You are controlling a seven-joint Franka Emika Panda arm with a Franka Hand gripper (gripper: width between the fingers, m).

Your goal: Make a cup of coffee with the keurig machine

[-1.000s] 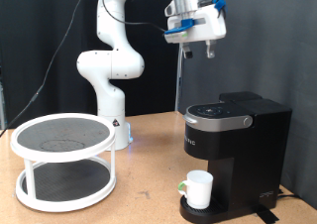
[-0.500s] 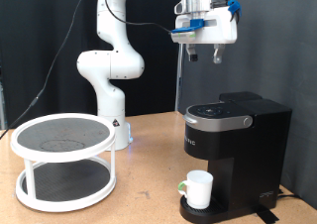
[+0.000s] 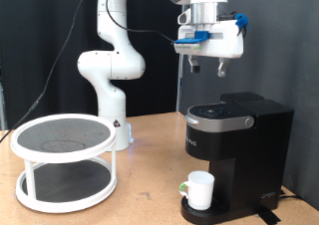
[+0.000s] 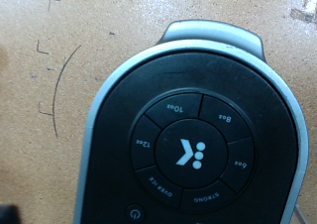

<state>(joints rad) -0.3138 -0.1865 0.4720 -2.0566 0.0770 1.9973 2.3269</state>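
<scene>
The black keurig machine (image 3: 235, 150) stands at the exterior view's right, its lid closed. The white cup (image 3: 200, 190) sits on the round drip tray (image 3: 211, 214) under the machine's head. My gripper (image 3: 206, 67) hangs in the air above the machine's lid, fingers pointing down, empty, a wide gap between the fingertips. In the wrist view I look straight down on the machine's grey-rimmed control panel (image 4: 193, 150) with its ring of size buttons and centre logo button; a dark fingertip shows at the bottom left corner.
A white two-tier round stand (image 3: 65, 160) with dark shelves sits at the exterior view's left. The robot's white base (image 3: 112, 101) stands behind it. The wooden table (image 3: 150, 200) runs between the stand and the machine.
The gripper has moved towards the exterior view's right and slightly down, from above the left end of the machine's lid to a little further over it.
</scene>
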